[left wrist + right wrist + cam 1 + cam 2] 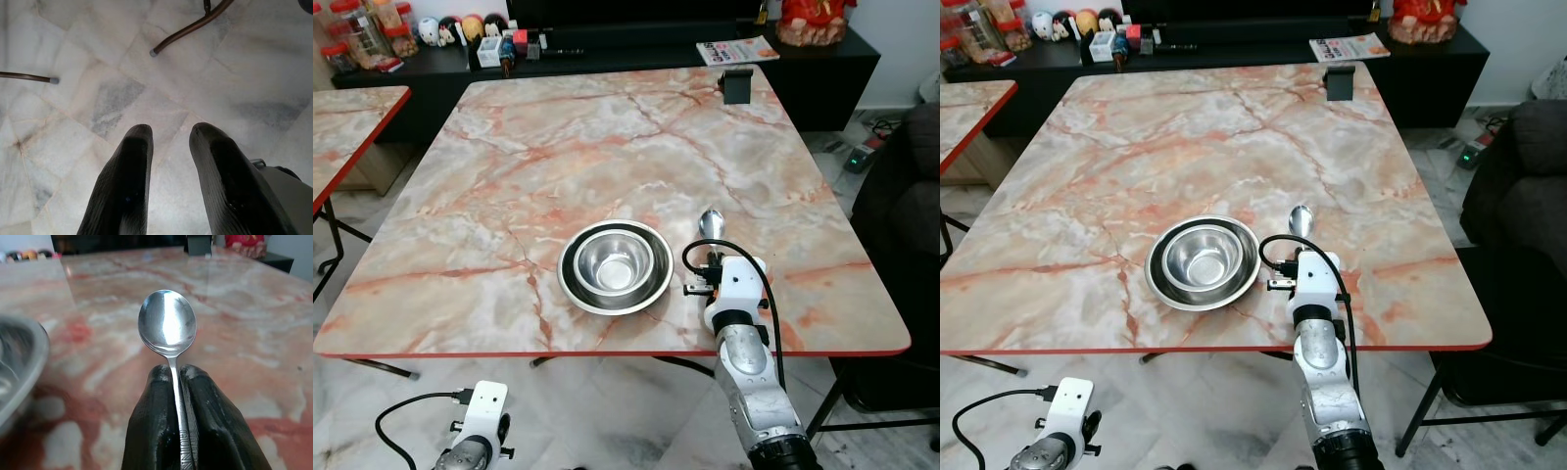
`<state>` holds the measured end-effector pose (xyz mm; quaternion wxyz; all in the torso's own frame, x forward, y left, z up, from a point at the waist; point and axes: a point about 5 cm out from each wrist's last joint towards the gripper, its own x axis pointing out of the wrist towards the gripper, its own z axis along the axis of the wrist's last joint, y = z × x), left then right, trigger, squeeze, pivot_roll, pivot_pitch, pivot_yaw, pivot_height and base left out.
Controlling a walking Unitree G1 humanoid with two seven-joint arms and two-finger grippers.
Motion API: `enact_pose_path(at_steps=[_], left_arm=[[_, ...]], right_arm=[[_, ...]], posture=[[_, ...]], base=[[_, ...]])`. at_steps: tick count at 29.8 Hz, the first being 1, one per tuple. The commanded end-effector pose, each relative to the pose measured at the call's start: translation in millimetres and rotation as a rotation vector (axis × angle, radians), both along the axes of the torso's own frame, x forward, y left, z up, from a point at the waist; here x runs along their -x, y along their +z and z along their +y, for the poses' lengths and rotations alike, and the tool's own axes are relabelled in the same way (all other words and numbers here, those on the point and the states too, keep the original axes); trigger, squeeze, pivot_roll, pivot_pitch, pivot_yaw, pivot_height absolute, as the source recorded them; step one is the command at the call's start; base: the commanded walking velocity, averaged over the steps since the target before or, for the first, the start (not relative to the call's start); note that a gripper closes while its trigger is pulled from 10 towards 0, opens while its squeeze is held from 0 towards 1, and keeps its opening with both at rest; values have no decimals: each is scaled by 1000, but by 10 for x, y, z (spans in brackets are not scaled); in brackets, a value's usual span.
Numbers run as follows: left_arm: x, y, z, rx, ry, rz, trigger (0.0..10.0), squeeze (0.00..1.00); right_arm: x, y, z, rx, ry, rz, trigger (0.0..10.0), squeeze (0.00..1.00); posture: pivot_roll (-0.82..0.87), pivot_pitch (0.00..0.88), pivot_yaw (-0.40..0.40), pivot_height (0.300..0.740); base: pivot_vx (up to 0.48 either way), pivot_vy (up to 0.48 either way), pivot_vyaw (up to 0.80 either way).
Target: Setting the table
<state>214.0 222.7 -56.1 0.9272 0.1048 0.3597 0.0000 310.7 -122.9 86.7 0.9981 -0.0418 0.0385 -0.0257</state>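
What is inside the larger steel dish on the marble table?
A smaller steel bowl sits inside the larger steel dish, and looks empty. The dish's floor beneath the bowl is covered, so anything there cannot be seen.

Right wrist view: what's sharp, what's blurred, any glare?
Right wrist view: the spoon bowl is sharp with a bright glare streak; the right gripper is in focus, clamped on its handle; the bowl rim and far table are soft. Left eye view: even light, glints in the bowl.
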Motion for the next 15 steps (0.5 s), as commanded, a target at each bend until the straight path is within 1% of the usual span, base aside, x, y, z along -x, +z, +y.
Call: enact_pose_path(at_steps=[1,8,15], left_arm=[[36,-14,33,-23,-34,19,10000,0],[32,-16,11,-21,-31,16,10000,0],[27,-24,-34,-9,-11,9,10000,0]], right_arm=[[-33,-3,25,-5,3,15,10000,0],[-181,31,37,25,49,27,10000,0],[-224,73,75,29,78,17,10000,0]], posture=[[-9,177,87,740],[3,168,72,740],[11,157,42,740]], base=[[0,0,0],[0,0,0],[0,0,0]])
